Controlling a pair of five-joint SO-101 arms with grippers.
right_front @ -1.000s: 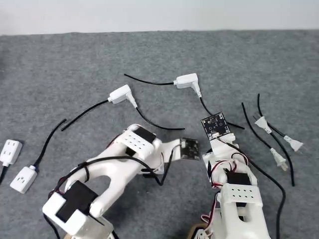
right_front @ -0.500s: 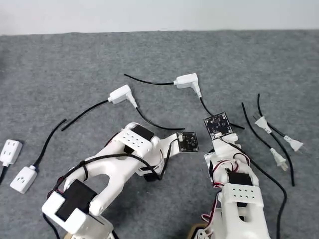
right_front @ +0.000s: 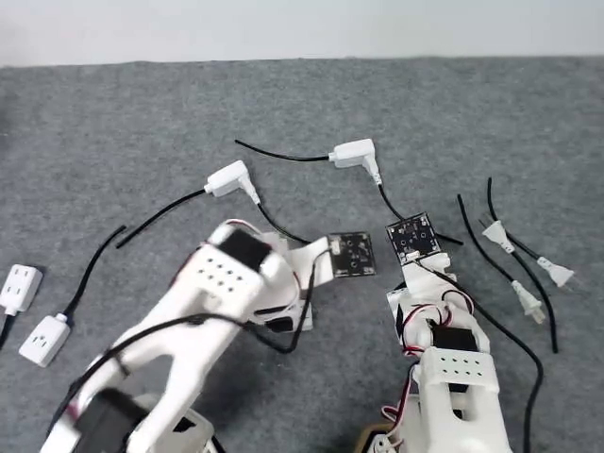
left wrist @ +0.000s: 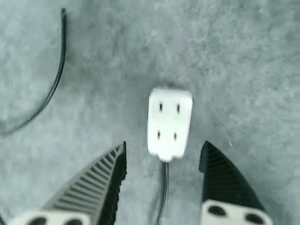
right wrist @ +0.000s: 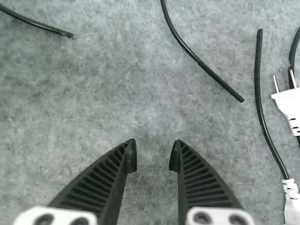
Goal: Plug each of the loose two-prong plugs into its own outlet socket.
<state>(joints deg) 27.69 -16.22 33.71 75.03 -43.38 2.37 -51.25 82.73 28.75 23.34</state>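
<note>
One outlet socket [left wrist: 170, 122]; on the table below left tool [left wrist: 164, 149] (jaws spread apart)

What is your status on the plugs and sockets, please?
Left gripper open, outlet socket just ahead. Right gripper open over carpet, plug lying beside, untouched. Socket's cord runs back between left fingers.

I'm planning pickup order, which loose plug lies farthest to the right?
The outermost plug, rightmost in the high view. The upper plug and lower plug both lie left of it.
</note>
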